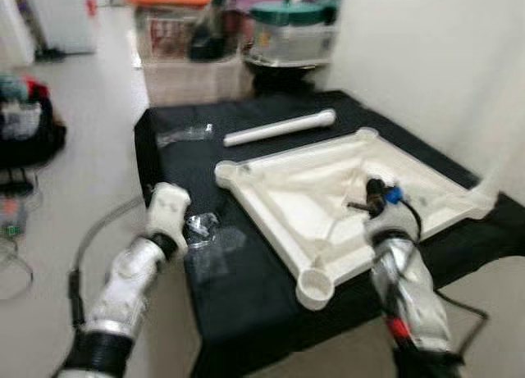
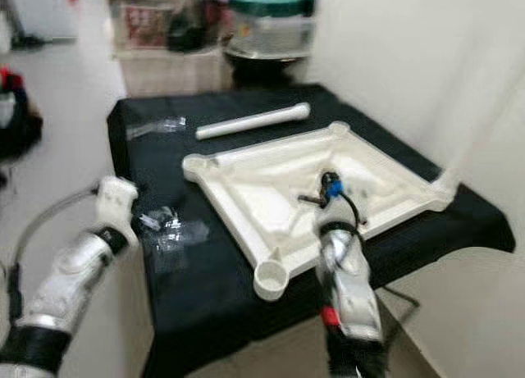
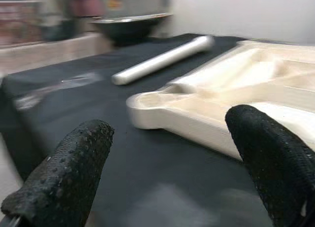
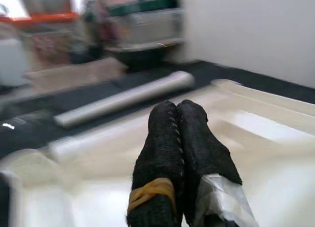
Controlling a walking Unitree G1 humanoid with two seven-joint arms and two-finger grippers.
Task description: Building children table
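Lying upside down on the black counter (image 1: 246,296) is the white table top (image 1: 295,198), and one round corner socket (image 1: 315,289) pokes past the near edge. That is the big worry, I think: a push from above could tip the table top or slide it off onto the floor (image 1: 90,157).

The right end effector (image 4: 178,119) hangs over the middle of the table top with its fingers pressed together, holding nothing. The left end effector (image 3: 172,168) is near the counter's left edge, fingers spread wide, pointing at another corner of the table top and apart from it.

One white table leg (image 1: 280,128) lies farther back, well apart from both arms. It is round, so a bump could roll it away.

Clear plastic bags (image 1: 201,229) lie near the left arm and could snag a finger.

There is open floor on the left. A wall (image 1: 435,58) stands close on the right, and boxes (image 1: 197,25) crowd the back, so room there is tight.
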